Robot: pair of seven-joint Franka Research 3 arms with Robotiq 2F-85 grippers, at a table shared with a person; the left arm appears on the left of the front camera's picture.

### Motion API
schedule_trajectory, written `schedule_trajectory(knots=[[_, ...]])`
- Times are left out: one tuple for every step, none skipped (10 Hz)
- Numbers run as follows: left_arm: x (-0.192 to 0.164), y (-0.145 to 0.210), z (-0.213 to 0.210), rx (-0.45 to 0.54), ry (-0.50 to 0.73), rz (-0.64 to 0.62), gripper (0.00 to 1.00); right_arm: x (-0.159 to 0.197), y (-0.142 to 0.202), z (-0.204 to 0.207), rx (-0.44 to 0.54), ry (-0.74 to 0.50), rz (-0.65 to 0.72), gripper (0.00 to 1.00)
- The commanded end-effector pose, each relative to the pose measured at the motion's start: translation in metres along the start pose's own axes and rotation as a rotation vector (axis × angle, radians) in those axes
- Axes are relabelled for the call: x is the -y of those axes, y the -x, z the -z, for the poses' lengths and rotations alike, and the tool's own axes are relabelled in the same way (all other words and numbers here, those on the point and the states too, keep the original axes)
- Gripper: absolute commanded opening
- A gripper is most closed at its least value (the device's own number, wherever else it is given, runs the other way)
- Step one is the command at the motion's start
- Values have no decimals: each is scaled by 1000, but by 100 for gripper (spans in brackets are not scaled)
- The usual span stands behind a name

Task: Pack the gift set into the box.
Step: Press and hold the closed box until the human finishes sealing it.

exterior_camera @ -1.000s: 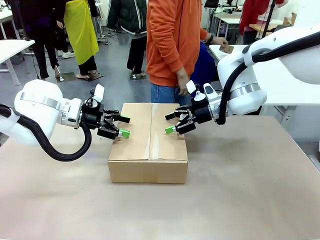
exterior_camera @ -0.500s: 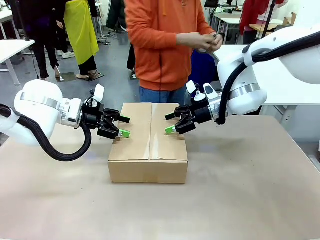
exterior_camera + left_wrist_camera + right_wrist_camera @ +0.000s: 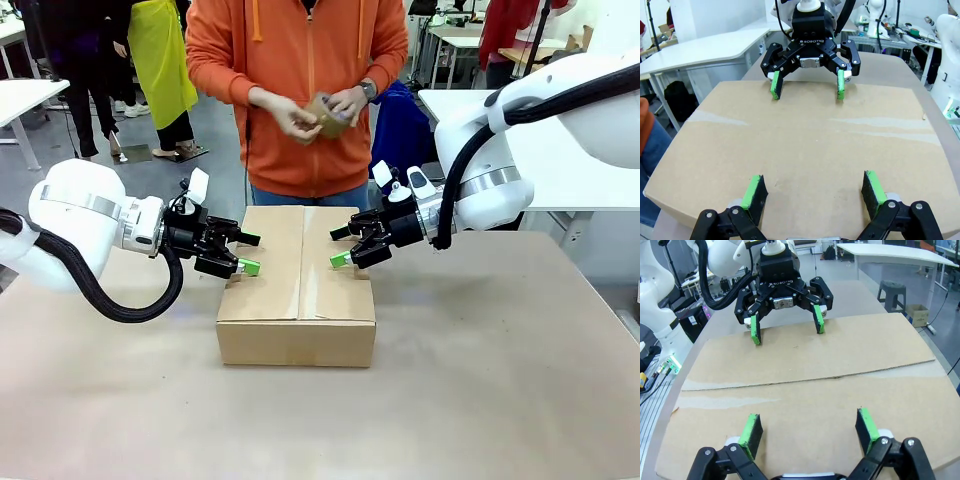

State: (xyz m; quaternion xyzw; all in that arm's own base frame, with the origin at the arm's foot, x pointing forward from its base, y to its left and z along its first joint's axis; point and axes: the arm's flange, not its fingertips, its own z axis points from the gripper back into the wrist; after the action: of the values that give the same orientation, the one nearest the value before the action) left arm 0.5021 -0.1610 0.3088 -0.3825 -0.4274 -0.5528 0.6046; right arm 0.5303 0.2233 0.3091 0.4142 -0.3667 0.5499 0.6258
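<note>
On the table (image 3: pixel 500 400), mid-back: box (image 3: pixel 297 290) with flaps shut | left gripper (image 3: pixel 245 253) spread wide at its left edge | right gripper (image 3: pixel 343 246) spread wide at its right edge | person's hands (image 3: pixel 315 112) hold small brown item behind.

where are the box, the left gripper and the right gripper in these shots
box (image 3: pixel 297 300): front view, on its closed top near the centre seam.
left gripper (image 3: pixel 248 253): front view, midway between its open green-padded fingertips.
right gripper (image 3: pixel 340 246): front view, midway between its open fingertips over the box top.
</note>
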Motion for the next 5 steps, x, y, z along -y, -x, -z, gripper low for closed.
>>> schedule_trajectory(knots=[[1, 2, 1, -4, 0, 9, 100, -1, 3, 1, -6, 2, 0, 100], [1, 2, 1, -4, 0, 9, 100, -1, 3, 1, -6, 2, 0, 100], [1, 2, 1, -4, 0, 9, 100, -1, 3, 1, -6, 2, 0, 100], [1, 2, 1, -4, 0, 9, 100, -1, 3, 1, -6, 2, 0, 100], [1, 2, 1, -4, 0, 9, 100, -1, 3, 1, -6, 2, 0, 100]])
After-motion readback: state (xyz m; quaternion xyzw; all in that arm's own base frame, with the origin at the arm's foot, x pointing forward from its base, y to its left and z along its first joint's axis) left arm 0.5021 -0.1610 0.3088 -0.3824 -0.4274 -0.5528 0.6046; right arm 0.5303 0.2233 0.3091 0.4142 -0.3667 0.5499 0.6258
